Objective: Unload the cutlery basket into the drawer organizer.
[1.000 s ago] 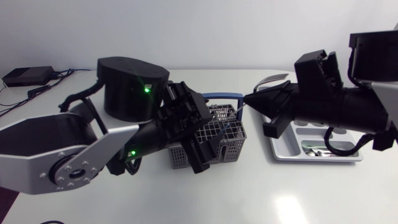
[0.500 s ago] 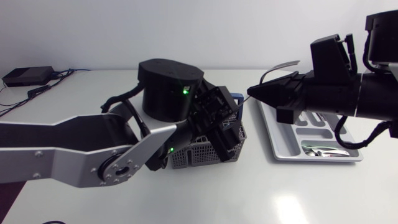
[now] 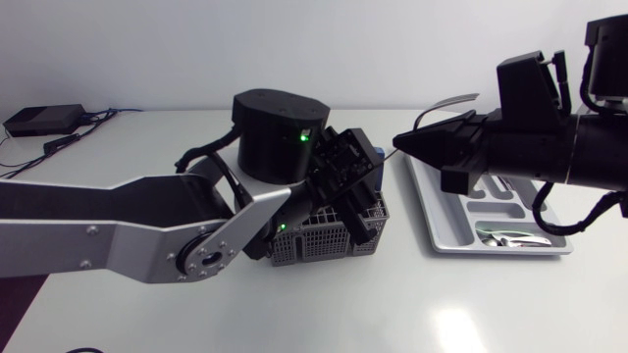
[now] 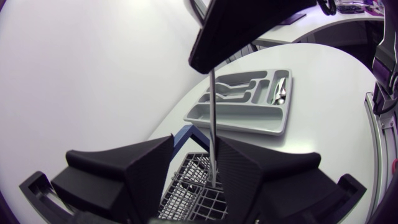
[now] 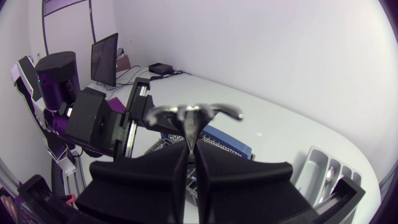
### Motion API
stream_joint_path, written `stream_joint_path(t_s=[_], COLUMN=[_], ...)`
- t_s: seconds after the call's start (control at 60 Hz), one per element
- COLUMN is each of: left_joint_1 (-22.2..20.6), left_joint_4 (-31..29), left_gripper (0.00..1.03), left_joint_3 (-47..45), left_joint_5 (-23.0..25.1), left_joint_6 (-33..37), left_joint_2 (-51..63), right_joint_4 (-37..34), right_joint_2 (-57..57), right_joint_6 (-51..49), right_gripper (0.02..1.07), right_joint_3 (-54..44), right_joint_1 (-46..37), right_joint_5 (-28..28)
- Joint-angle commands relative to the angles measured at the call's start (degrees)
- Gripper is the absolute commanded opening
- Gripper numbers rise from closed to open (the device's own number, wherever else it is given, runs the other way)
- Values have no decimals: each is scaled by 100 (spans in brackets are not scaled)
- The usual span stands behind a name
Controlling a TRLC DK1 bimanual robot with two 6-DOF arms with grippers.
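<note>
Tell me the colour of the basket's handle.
The handle is blue; the left wrist view shows it best.

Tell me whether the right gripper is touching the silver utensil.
Touching. The right wrist view shows the right gripper pinching the silver utensil by its handle, both fingers pressed against it with no gap.
</note>
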Motion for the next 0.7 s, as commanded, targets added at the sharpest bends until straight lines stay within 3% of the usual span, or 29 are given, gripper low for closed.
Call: stream_joint_path(t_s=[0.0,0.4,0.683], left_joint_1=[37,-43,-95], left_joint_4=[139,359,34], left_gripper=[29,4,3], left_joint_3=[133,19,204], left_joint_5=[-21,-21,14], left_joint_6=[-152,-266,-459], left_joint_2=[99,107,160], right_joint_4=[-28,-28,-11], right_joint_2=[-73,-143,-213], right_joint_6=[187,222,231], right_gripper=[8,8,10], right_joint_3=[49,13,40], right_joint_1=[-44,-61,-114], right_joint_5=[-63,-63,-63])
